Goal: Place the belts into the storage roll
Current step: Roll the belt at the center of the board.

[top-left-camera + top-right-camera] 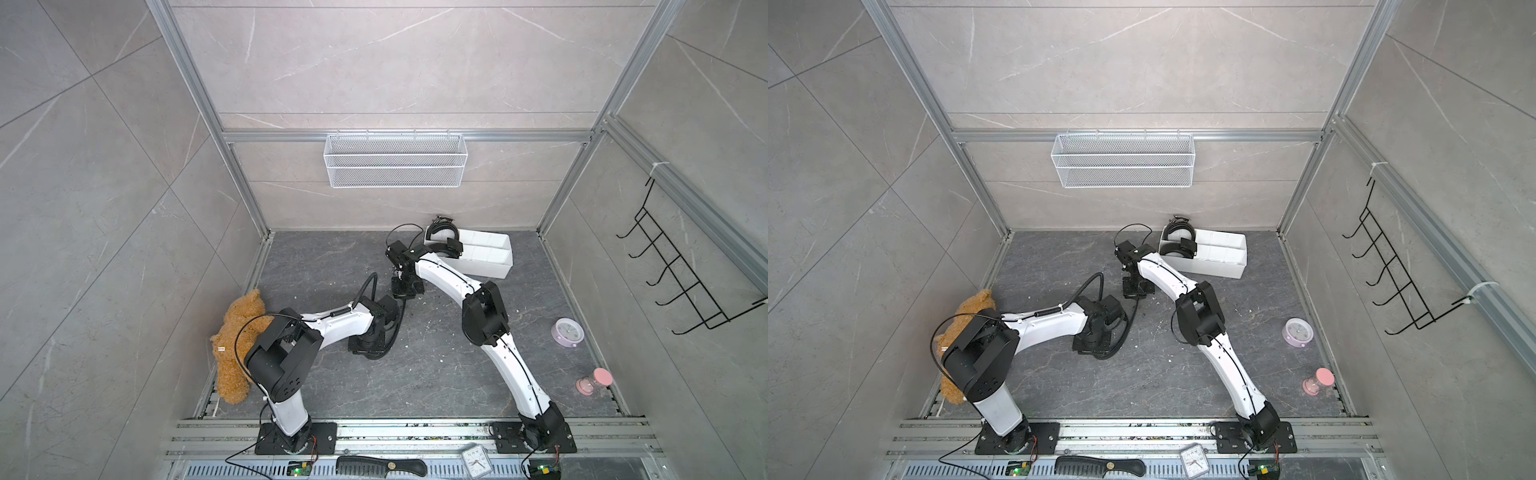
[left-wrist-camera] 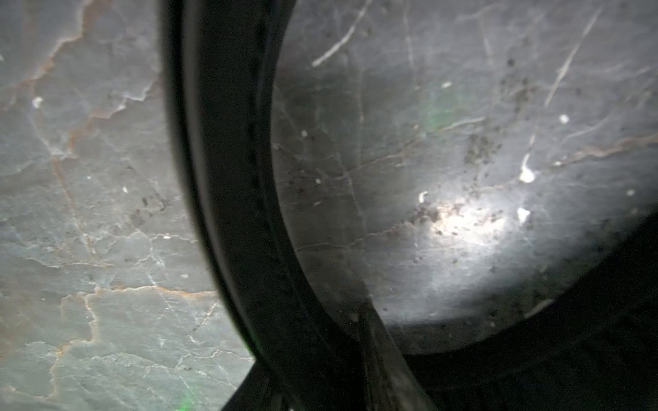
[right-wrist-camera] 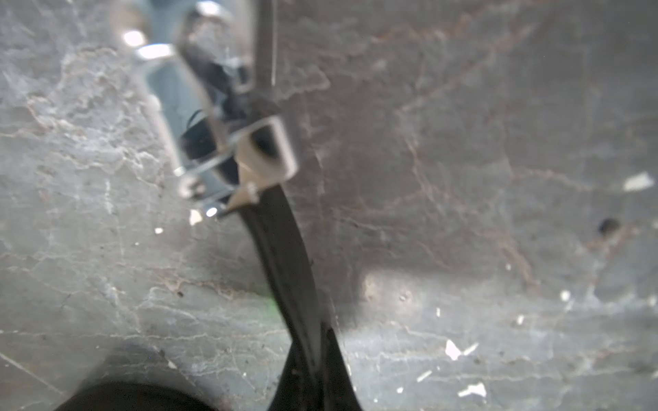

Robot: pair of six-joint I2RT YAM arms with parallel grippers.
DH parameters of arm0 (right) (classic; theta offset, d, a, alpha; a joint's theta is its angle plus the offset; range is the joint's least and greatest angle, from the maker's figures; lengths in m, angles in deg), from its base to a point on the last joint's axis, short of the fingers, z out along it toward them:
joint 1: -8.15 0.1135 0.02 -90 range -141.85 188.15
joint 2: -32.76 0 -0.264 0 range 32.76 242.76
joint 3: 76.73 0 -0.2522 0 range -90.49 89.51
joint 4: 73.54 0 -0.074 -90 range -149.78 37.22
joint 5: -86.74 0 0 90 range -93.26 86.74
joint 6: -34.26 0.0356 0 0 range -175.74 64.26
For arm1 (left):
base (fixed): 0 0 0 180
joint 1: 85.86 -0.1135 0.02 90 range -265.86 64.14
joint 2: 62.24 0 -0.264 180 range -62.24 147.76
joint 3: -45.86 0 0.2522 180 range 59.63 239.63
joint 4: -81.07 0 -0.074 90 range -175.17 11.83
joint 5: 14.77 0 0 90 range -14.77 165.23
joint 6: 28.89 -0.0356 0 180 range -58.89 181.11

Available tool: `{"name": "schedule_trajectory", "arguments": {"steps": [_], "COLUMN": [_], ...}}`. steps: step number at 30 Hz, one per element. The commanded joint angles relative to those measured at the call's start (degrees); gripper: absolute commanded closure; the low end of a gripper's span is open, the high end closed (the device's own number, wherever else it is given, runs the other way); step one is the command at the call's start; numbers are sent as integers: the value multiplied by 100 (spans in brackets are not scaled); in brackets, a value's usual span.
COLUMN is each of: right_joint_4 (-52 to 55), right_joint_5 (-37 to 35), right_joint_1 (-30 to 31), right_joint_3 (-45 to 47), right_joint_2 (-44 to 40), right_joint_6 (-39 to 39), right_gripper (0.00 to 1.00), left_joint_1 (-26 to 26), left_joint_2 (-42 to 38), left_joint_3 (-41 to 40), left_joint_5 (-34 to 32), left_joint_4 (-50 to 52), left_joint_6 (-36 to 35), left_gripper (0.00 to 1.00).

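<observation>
Entry: 1 loose belt (image 3: 281, 249), strap running over the tabletop (image 1: 332, 266) between my arms, my right claw (image 1: 405, 291) clamped on it short of the buckle (image 3: 263, 149); storage roll (image 1: 490, 270) lies beyond and right of that claw, nearer my right arm; my left claw (image 1: 365, 347), grip unreadable.

We see a dark marbled floor (image 1: 332, 386) strewn with white flecks (image 3: 452, 350). On it sit a tray (image 1: 486, 269) near the back wall, a bear (image 1: 232, 336) at the left edge, a clock (image 1: 567, 331) and an hourglass (image 1: 595, 381) at the right, and a belt (image 2: 235, 178) curving on edge.
</observation>
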Motion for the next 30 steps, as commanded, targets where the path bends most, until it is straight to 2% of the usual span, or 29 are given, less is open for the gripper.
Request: {"name": "schedule_trajectory", "arguments": {"steps": [1,5,11,17,21,25,28,30], "right_joint_4": [226,579,1227,1125,1054,874,609,245], "right_joint_5": [-550,-730,-624,-491,-368,-309,-121,130], "right_joint_1": [-83,-124,-249,-276,-220,-21,146,270], "right_joint_3": [-458,-1279,-2867,-2747,-2562,-2140,-1702,-1331], "right_joint_2": [307,642,1355,1341,1202,997,768,536], "right_joint_6": [-433,-767,-958,-1141,-1337,-1518,-1597,-1650], "right_gripper": [100,100,100,100,100,100,100,100], "left_joint_1": [173,176,174,176,113,12,-52,-53], "left_joint_2": [206,-51,-574,-657,-863,-944,-872,-718], "left_joint_3": [-545,-716,-908,-1232,-1139,-709,-424,-329], "left_joint_5": [778,847,851,936,779,589,562,796], "left_joint_4": [711,732,830,823,804,666,444,205], "left_joint_6": [106,175,271,433,694,679,332,-121], "left_gripper": [64,57,54,48,44,51,65,75]}}
